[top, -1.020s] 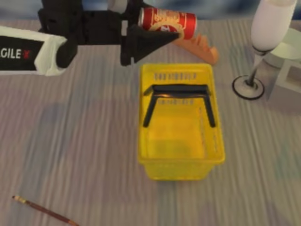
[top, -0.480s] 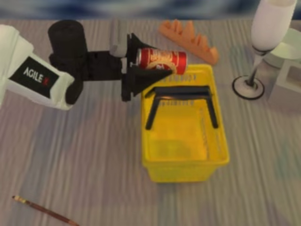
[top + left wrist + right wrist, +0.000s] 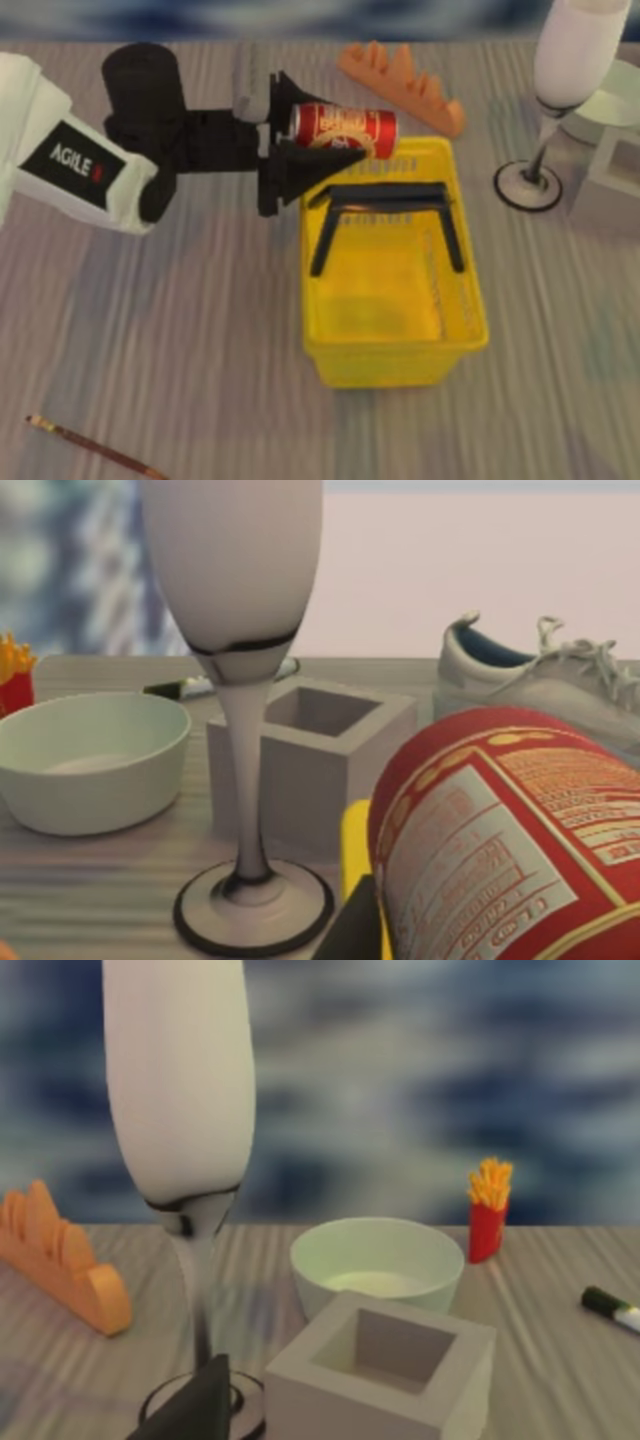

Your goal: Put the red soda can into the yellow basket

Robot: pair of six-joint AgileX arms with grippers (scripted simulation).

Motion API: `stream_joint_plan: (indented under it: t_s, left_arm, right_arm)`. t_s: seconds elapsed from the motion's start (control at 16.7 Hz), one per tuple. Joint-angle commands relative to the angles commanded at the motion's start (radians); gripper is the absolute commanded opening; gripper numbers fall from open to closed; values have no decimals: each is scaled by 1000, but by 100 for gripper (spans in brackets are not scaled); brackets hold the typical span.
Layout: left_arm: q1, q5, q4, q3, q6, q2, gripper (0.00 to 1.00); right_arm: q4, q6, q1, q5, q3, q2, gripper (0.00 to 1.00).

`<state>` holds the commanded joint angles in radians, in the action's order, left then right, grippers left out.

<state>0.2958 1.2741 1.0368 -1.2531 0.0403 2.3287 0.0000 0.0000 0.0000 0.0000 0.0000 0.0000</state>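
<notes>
While the red soda can [image 3: 344,130] is gripped on its side by the left hand [image 3: 300,135], the scene is laid out as follows:

Left hand: closed on the can, with one black finger [image 3: 300,170] seen on the near side and the other on the far side; it is held above the counter [image 3: 180,340] at the far left corner of the yellow basket [image 3: 392,345].

Red soda can: carried lying flat, its length reaching away from the hand to the right, over the basket's far rim; in the left wrist view its printed label [image 3: 500,850] is shown close up, with a strip of yellow rim beside it.

Yellow basket: set on the counter just below and to the right of the hand, its black handles [image 3: 385,195] raised across the far half.

Orange toothed rack [image 3: 400,85]: placed beyond the can, farther from the hand than the basket rim.

Champagne glass [image 3: 560,90]: stood well to the right of the hand, beside a grey open box [image 3: 385,1370] and a pale bowl [image 3: 378,1260].

Pencil [image 3: 95,450]: laid near the front left edge, well apart from the hand.

Right hand: only a dark fingertip [image 3: 195,1405] is shown in its own wrist view; its state cannot be told.
</notes>
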Motion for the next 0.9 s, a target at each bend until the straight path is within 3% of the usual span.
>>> stream_joint_plan:
  t_s: [0.54, 0.9]
  left_arm:
    - [0, 0, 0, 0, 0, 0, 98]
    - [0, 0, 0, 0, 0, 0, 100]
  right_arm:
    - [0, 0, 0, 0, 0, 0, 100]
    - [0, 0, 0, 0, 0, 0, 100]
